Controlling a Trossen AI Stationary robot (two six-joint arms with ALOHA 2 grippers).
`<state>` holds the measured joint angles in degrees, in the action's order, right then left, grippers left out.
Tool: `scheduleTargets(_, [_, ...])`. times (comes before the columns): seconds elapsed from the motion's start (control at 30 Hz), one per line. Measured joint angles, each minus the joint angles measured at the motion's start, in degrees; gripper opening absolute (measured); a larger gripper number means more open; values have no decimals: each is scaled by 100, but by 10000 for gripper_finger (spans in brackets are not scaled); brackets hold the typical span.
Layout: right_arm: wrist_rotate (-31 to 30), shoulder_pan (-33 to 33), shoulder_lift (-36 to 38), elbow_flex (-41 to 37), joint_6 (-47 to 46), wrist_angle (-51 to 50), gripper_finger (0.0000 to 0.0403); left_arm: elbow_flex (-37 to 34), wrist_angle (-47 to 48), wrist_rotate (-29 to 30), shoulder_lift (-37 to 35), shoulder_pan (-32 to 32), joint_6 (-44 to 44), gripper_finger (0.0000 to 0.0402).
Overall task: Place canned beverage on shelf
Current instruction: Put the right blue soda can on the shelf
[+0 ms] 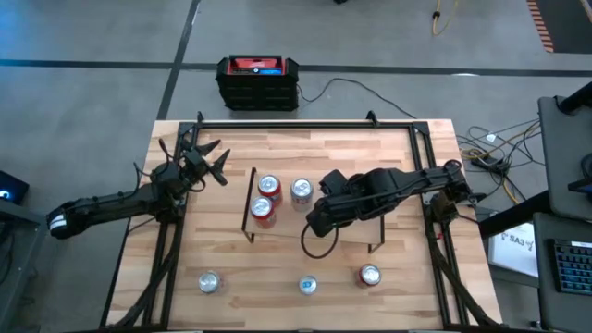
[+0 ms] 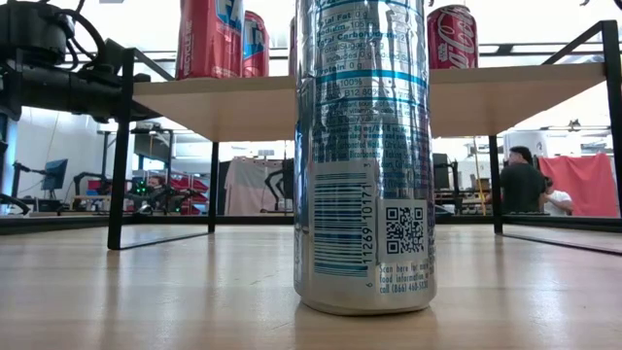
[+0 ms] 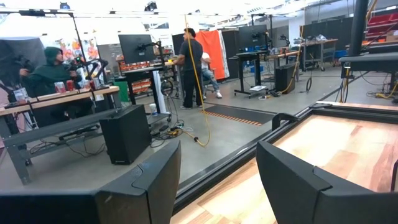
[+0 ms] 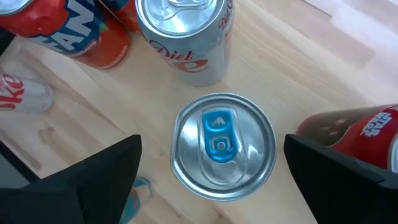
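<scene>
Can (image 4: 222, 147): round silver top, blue tab, between our right gripper's (image 4: 211, 177) spread jaws | shelf (image 4: 280, 81): pale wood | left gripper (image 3: 217, 180): parted, empty

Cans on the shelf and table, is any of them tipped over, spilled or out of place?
Nothing stands out. The five cans on the shelf, three red and two silver, stand upright, as do the three on the table in front. No spill shows.

I read this as a robotics lab: workbenches (image 3: 56, 102) with monitors (image 3: 137, 46) at my 11 o'clock, cables on concrete floor (image 3: 205, 134), people (image 3: 189, 65) working.
</scene>
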<state>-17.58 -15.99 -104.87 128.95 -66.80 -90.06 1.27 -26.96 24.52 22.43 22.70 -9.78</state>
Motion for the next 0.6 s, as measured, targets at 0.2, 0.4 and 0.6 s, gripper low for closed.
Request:
scheduleTargets(0.2, [-4,0,8,0,-155,3,381,-1,0,0,1,2,0,195])
scheduleTargets(0.4, [-38,0,8,0,-289,4,372,-1,0,0,-1,2,0,195])
scheduleTargets(0.6, [-197,0,3,-24,-438,7,353,-1,0,0,-1,2,0,195])
